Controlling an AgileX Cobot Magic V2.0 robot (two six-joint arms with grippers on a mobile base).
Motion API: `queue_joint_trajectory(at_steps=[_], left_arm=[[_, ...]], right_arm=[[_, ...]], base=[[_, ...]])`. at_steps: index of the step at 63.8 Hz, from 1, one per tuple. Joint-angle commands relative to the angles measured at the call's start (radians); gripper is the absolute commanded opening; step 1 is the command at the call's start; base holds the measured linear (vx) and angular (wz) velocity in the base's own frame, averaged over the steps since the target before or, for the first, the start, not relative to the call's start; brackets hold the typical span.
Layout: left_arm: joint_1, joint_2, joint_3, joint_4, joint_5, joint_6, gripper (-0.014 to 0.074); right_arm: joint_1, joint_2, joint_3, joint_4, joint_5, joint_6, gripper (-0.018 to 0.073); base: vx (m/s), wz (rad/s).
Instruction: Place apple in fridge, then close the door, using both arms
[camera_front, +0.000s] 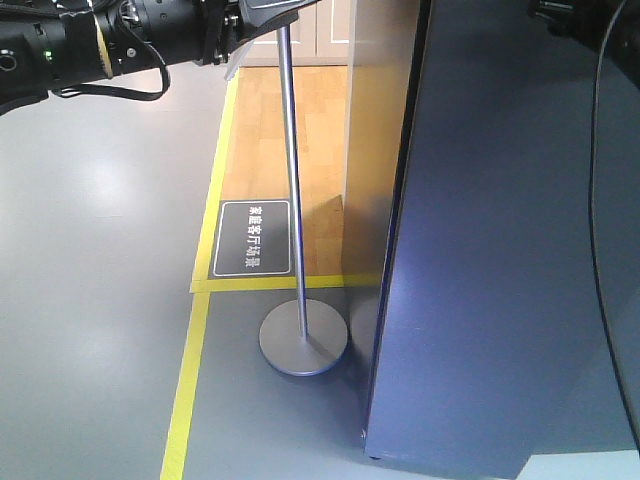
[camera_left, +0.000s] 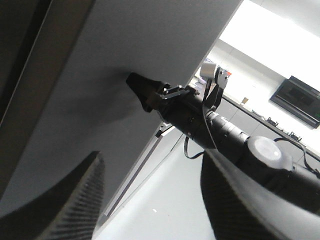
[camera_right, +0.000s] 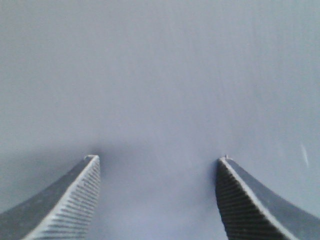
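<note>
Fridge door (camera_front: 500, 250) fills the right side of our front view, its dark grey outer face turned toward us and reaching down to the floor (camera_front: 90, 300). We cannot see the white lining or the shelves from any view, and we cannot tell from these pictures whether the door is fully shut. We do not see the apple anywhere.

In our left wrist view the right arm (camera_left: 235, 137) reaches across from the right, and its right gripper (camera_left: 142, 92) has its tip against the grey face of the door. From that angle its fingers look close together, but our right wrist view shows the two ribbed fingers (camera_right: 65, 205) spread apart at the bottom corners, holding nothing, with the flat grey door panel filling everything between and above them. We take them as open, pressed near or against the panel.

The left arm (camera_front: 110, 45) crosses the top left corner of our front view, black with a yellow band, held high and well apart from the door. The left gripper (camera_left: 150, 200) shows its two dark textured fingers (camera_left: 75, 200) at the bottom edge of the left wrist view, spread wide with nothing between them.

On the floor, a grey metal pole (camera_front: 290, 170) stands upright on a round base (camera_front: 303, 338) just beside the lower left edge of the door. A dark sign (camera_front: 253, 238) with white writing lies flat, framed by yellow tape (camera_front: 190, 390).
</note>
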Motion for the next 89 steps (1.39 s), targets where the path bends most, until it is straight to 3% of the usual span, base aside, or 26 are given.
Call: queue_joint_trajectory(at_steps=[1, 12, 28, 51, 63, 72, 85, 89], left_arm=[[-0.002, -0.038, -0.030, -0.055, 0.014, -0.007, 0.0417], [-0.002, -0.039, -0.030, -0.055, 0.016, -0.007, 0.0417], [-0.002, -0.039, -0.030, -0.055, 0.043, -0.007, 0.0417], [-0.002, -0.039, -0.030, -0.055, 0.050, -0.007, 0.0417], [-0.002, -0.039, -0.030, -0.055, 0.050, -0.007, 0.0400], [-0.002, -0.039, -0.030, -0.055, 0.025, -0.007, 0.0359], [-0.002, -0.039, -0.030, -0.055, -0.100, -0.007, 0.0230], [-0.002, -0.039, -0.030, -0.055, -0.159, -0.007, 0.0180]], right_arm=[[-0.027, 0.017, -0.088, -0.068, 0.040, -0.087, 0.0474], [-0.098, 0.021, -0.109, 0.029, 0.122, -0.089, 0.0474], [-0.194, 0.020, -0.109, 0.040, 0.291, -0.091, 0.0474], [-0.202, -0.079, -0.109, 0.031, 0.438, -0.088, 0.0450], [-0.202, -0.199, -0.109, 0.031, 0.663, -0.087, 0.0356], [-0.202, -0.287, -0.109, 0.032, 0.869, -0.067, 0.0223], [-0.202, -0.387, -0.109, 0.031, 1.148, -0.064, -0.0011], [-0.202, -0.410, -0.108, 0.031, 1.209, -0.064, -0.0013]], base=[[0.00, 0.00], [0.00, 0.00], [0.00, 0.00], [0.00, 0.00], [0.00, 0.00], [0.00, 0.00], [0.00, 0.00], [0.00, 0.00]])
